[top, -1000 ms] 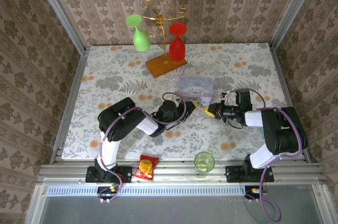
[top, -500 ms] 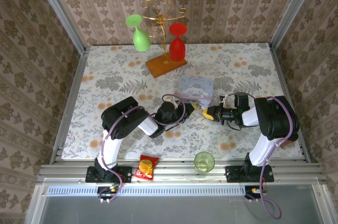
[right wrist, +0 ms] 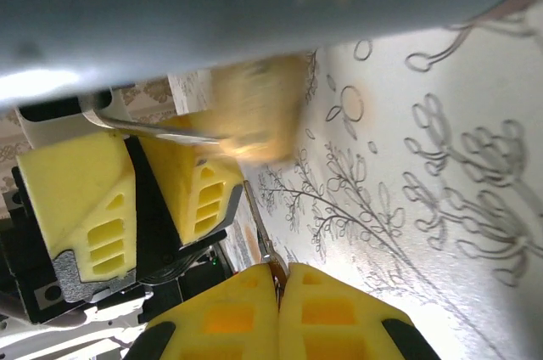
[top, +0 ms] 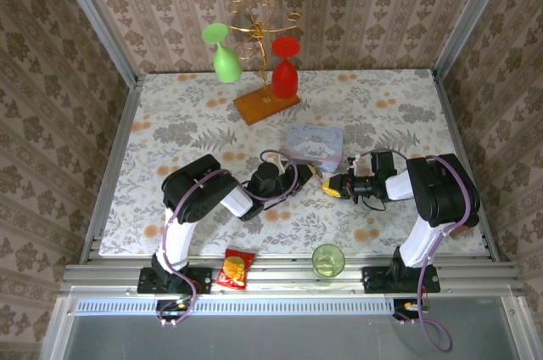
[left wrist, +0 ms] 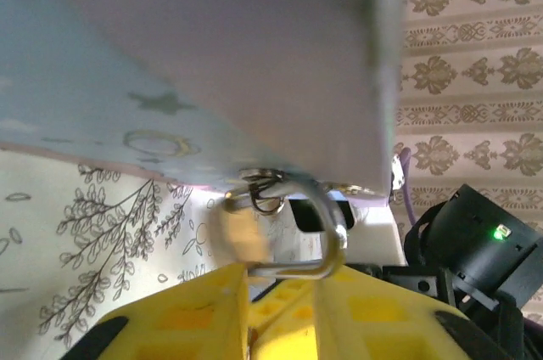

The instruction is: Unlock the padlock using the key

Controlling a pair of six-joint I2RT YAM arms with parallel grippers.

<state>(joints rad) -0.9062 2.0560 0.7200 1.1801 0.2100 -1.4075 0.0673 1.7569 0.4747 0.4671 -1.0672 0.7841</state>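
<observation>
The brass padlock (left wrist: pixel 242 228) hangs by its silver shackle (left wrist: pixel 333 224) from the hasp ring of the pale-blue tin (top: pixel 314 139); its body is blurred. My left gripper (left wrist: pixel 280 279) is opening at the padlock, with the shackle's lower leg between its yellow fingers (left wrist: pixel 195 309). In the top view the left gripper (top: pixel 312 175) sits at the tin's near edge, and the right gripper (top: pixel 333 188) faces it, almost touching. My right gripper (right wrist: pixel 278 279) is shut on the thin silvery key (right wrist: pixel 259 228). The key's tip points up toward the blurred padlock (right wrist: pixel 254 114), short of it.
The tin's side (left wrist: pixel 212 54) fills the upper part of both wrist views. A round green cup (top: pixel 327 260) and a snack packet (top: pixel 235 268) lie at the near edge. A gold rack on a wooden base (top: pixel 265 104) holds a green goblet (top: pixel 222 59) and a red one (top: pixel 284 75) at the back.
The right gripper has shifted a little toward the near edge. The left gripper has sunk slightly and is opening.
</observation>
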